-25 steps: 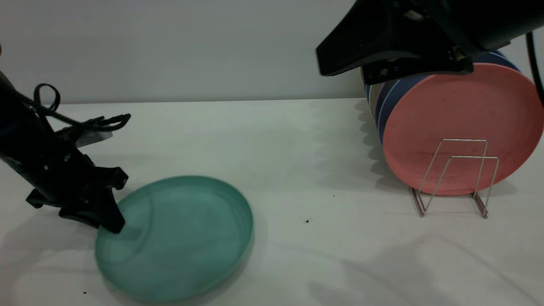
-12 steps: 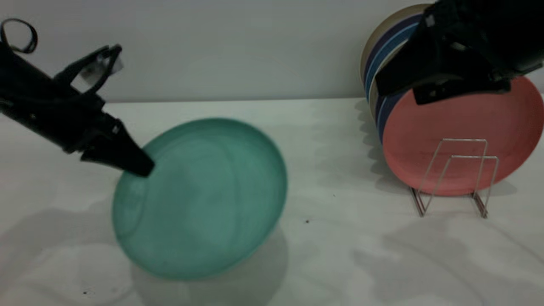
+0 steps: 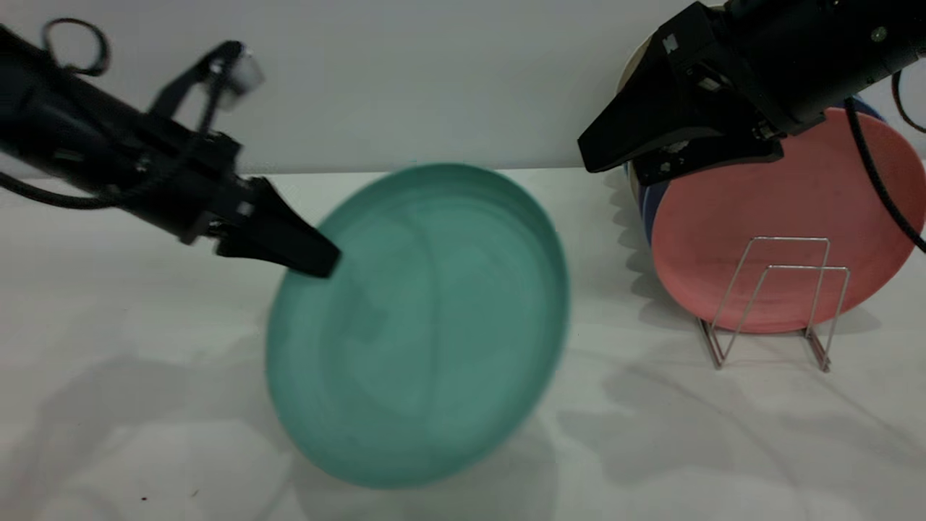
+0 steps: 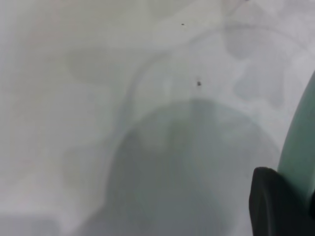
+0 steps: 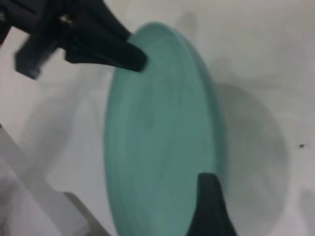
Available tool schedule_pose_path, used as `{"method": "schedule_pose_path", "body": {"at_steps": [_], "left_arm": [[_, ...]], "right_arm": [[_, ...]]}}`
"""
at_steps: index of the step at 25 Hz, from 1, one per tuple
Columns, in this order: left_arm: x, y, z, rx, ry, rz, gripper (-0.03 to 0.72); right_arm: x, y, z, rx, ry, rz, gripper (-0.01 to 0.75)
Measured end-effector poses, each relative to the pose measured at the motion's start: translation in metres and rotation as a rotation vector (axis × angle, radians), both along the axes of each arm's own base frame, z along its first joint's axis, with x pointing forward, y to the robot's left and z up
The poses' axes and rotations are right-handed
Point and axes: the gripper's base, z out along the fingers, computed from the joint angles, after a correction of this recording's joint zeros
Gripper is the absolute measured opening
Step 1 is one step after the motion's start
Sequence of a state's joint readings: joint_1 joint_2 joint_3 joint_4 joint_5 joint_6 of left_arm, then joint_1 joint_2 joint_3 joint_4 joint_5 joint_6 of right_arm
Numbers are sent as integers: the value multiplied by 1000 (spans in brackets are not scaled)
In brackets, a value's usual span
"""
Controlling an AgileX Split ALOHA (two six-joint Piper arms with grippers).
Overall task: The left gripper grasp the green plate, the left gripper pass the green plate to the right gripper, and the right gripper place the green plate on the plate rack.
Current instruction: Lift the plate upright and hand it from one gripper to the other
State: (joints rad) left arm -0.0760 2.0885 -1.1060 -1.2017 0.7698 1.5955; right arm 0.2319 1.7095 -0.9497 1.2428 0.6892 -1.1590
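Note:
The green plate [image 3: 427, 333] hangs tilted in the air above the middle of the table, its face turned to the camera. My left gripper [image 3: 318, 264] is shut on the plate's upper left rim. In the left wrist view one of its fingers [image 4: 270, 206] lies against the plate's edge [image 4: 300, 147]. My right gripper [image 3: 608, 163] is open at the upper right, in front of the racked plates, pointing at the green plate and apart from it. In the right wrist view one of its fingers [image 5: 209, 206] stands before the plate [image 5: 157, 132], with the left gripper [image 5: 135, 61] on the plate's far rim.
The wire plate rack [image 3: 774, 304] stands at the right of the table. A salmon-pink plate [image 3: 767, 217] stands upright in it, with blue plates [image 3: 646, 199] behind. Two front wire loops hold nothing. The white table [image 3: 145, 362] lies below.
My left gripper has lifted the green plate off the table and carried it up and right, tilting it upright. My right gripper drew back right, then moved left toward the plate.

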Motion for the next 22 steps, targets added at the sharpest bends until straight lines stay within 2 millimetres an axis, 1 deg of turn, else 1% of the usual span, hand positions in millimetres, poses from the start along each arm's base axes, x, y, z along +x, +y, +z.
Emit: {"method": "schedule_pose_path", "body": {"at_steps": [4,8,12,17,22], "left_arm": [[-4,-25,-1,22,-27,-32,16],[-7,-40,0,6,-63,-79,16],[-6,-42,1,-1,-99,-96,16],[-6,-43,2,-16,-133,-119,16],[-2,-47,8,-83,-163,-70,16]], "right_arm": [[-2,1,0,8,7,31,563],[-4,1,-2,-19,1,57,563],[-5,-1,-3,-55,-7,87,563],[-4,-2,-5,-74,-16,81,563],[-2,-2,-12,-77,4,83,563]]}}
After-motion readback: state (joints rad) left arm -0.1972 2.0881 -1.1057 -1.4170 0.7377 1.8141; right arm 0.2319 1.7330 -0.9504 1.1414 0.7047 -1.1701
